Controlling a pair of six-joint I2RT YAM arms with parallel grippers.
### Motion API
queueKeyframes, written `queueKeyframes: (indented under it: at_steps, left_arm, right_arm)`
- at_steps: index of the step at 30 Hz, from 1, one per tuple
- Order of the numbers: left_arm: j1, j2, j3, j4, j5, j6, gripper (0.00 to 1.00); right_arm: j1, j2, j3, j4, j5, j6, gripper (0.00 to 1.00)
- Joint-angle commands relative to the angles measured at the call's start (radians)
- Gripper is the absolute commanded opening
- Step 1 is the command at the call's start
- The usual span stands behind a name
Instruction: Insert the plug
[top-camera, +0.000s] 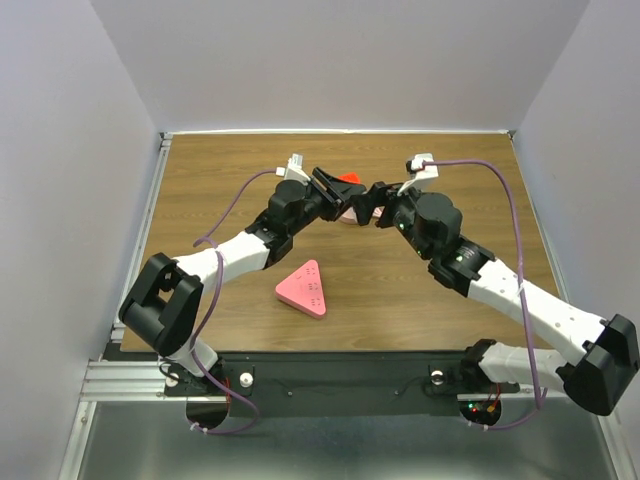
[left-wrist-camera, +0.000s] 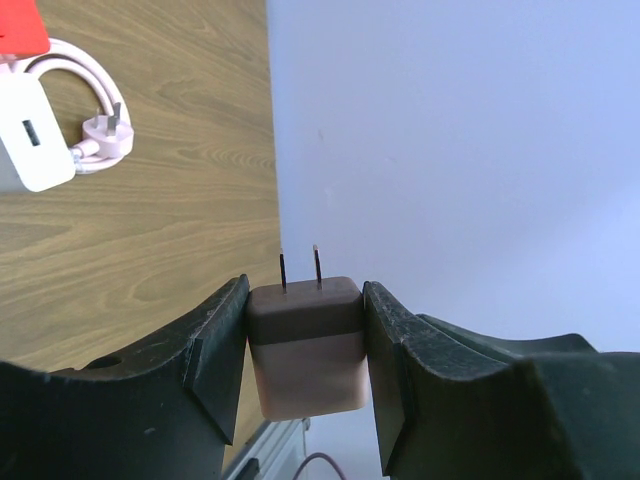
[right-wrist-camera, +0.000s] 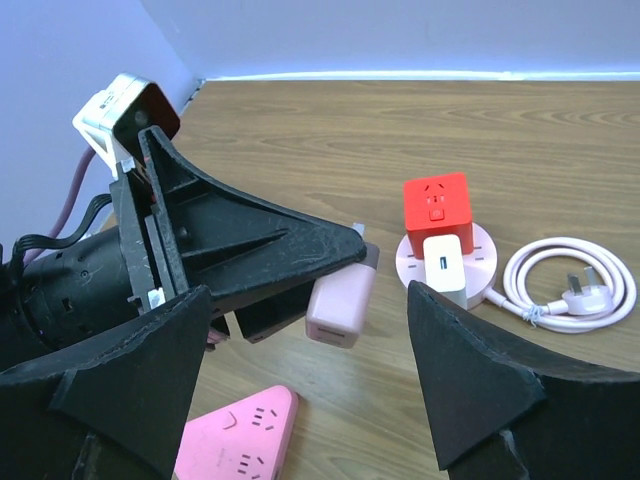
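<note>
Surface (top-camera: 450, 290) is occupied by a pink socket strip (top-camera: 303, 288); beyond the strip and raised above it, the left gripper (left-wrist-camera: 305, 310) is clamped on the plug (left-wrist-camera: 305, 375); the right gripper (right-wrist-camera: 308, 300) is held apart alongside; the plug is judged light, rigid, smooth-shelled, best held by its flat sides, prongs (left-wrist-camera: 283, 272) left free.

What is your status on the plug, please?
Left claw shut on plug, prongs exposed. Right claw open, close beside it. Pink power strip unobstructed, sockets up.
</note>
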Motion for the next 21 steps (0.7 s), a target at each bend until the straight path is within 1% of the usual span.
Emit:
queueKeyframes:
  at_steps: [1,6,14,21]
  left_arm:
    - [0.003,-0.057,0.0,0.1,-0.011,-0.023,0.0]
    - [0.01,-0.056,0.003,0.106,-0.011,-0.027,0.0]
    - [0.004,-0.048,0.011,0.129,0.016,-0.055,0.0]
    - [0.004,-0.066,-0.02,0.153,0.02,-0.079,0.0]
  right_arm:
    - [0.013,-0.042,-0.012,0.006,0.048,-0.016,0.83]
    - [0.014,-0.064,-0.039,-0.019,0.057,-0.01,0.84]
    - [0.014,0.036,0.002,-0.011,0.05,-0.034,0.84]
    - [0.016,0.077,0.023,0.032,0.073,-0.071,0.84]
